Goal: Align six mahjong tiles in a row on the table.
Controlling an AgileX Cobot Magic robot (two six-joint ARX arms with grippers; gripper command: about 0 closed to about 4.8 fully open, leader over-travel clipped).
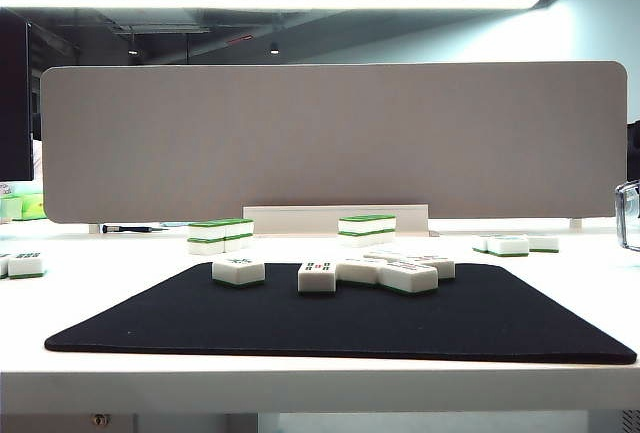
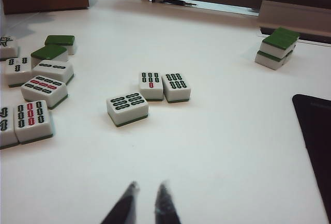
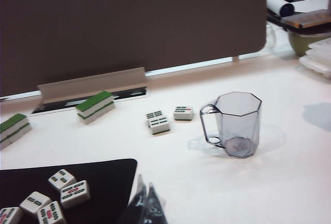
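Note:
Several white mahjong tiles (image 1: 317, 276) with thin green bases lie loosely clustered on a black mat (image 1: 300, 325) on the white table (image 1: 320, 378). The right wrist view catches some of these mahjong tiles (image 3: 75, 193) at the mat's corner. My right gripper (image 3: 145, 182) hangs shut and empty beside that corner, above bare table. My left gripper (image 2: 149, 188) is shut with nothing held, above the table short of three loose tiles (image 2: 128, 108). Neither gripper shows in the exterior view.
A clear plastic mug (image 3: 235, 124) stands right of the mat, with three loose tiles (image 3: 159, 122) near it. Green-topped stacks (image 1: 367, 225) (image 1: 220, 233) sit by the grey divider panel (image 1: 330, 138). More tiles (image 2: 44, 89) crowd the far left. The mat's edge (image 2: 315, 141) shows in the left wrist view.

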